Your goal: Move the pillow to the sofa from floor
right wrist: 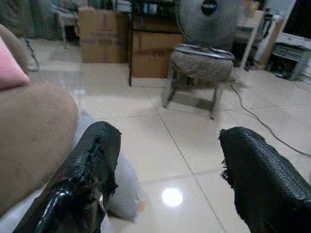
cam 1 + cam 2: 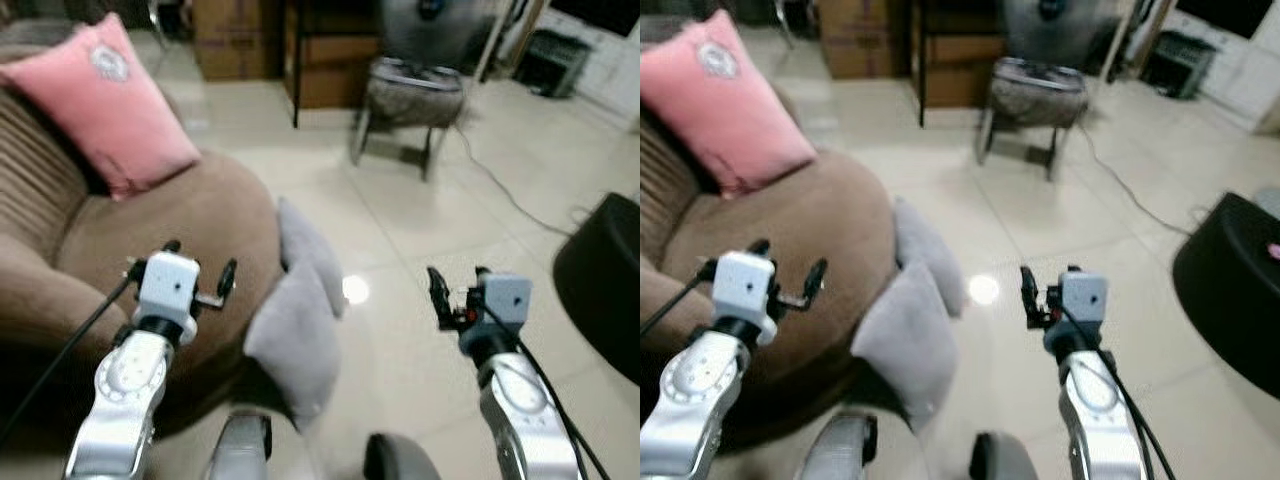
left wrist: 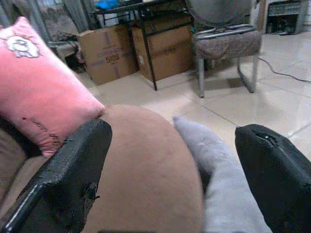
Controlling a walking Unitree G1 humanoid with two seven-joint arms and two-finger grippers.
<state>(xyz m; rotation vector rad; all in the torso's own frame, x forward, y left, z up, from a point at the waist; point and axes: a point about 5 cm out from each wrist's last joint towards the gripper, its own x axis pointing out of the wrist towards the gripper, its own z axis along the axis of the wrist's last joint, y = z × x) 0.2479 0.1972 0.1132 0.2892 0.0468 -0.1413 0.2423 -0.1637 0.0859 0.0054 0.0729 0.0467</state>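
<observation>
A grey pillow (image 2: 298,325) stands on its edge on the tiled floor, leaning against the front of the brown sofa (image 2: 170,230). A pink pillow (image 2: 105,105) rests on the sofa against its backrest. My left gripper (image 2: 200,272) is open, held over the sofa seat's front, just left of the grey pillow (image 3: 218,179). My right gripper (image 2: 455,290) is open above bare floor, to the right of the grey pillow (image 1: 116,179). Neither gripper touches anything.
A stool (image 2: 412,95) with a fan (image 2: 430,25) on it stands further back on the floor. Cardboard boxes (image 3: 141,48) sit under a dark table. A black rounded object (image 2: 605,285) lies at the right. A cable (image 2: 500,185) runs across the tiles.
</observation>
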